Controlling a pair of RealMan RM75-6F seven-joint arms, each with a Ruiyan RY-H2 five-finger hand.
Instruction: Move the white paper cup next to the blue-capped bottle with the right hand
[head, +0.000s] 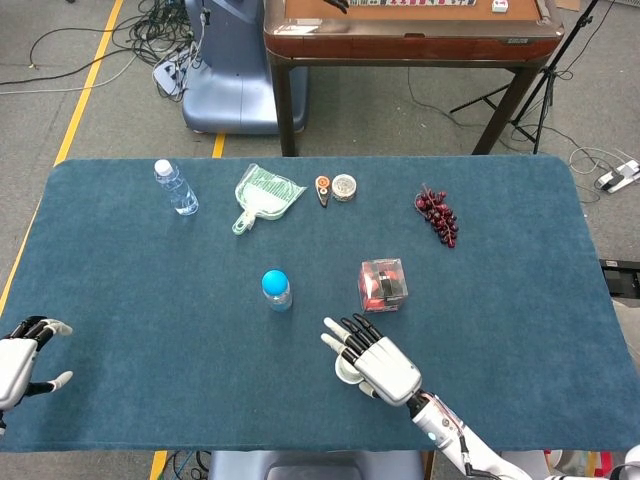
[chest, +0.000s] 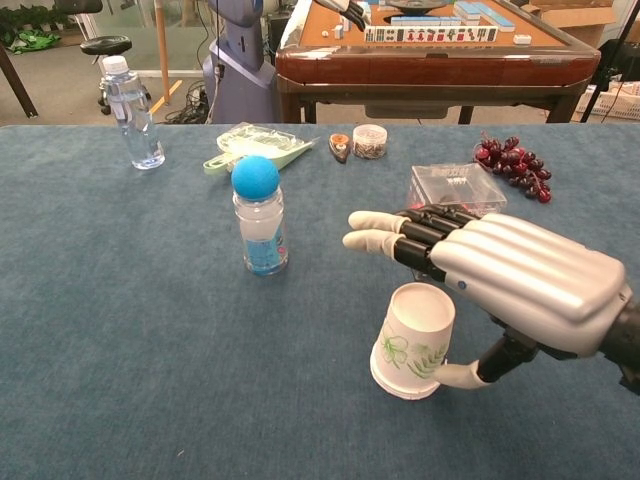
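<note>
White paper cup (chest: 413, 341) stood upside down on the blue table (head: 130, 290), near the front edge, right of and nearer than the blue-capped bottle (chest: 259, 217), clearly apart from it. Right hand (chest: 505, 275) held over the cup, fingers (chest: 378, 230) stretched out flat and spread toward the bottle, thumb (chest: 455, 376) low beside the cup's base; wide, holding nothing. In the head view, cup (head: 345, 372) mostly covered by the hand (head: 372, 358). Clear box (chest: 457, 186) with red contents partly hidden behind the fingers. Left hand (head: 22, 356) at the table's left front edge, fingers apart, nothing in it. Farther back: clear water bottle (head: 176, 187), green dustpan (head: 264, 195), small round tin (head: 344, 186), bunch of dark red grapes (head: 437, 215).
</note>
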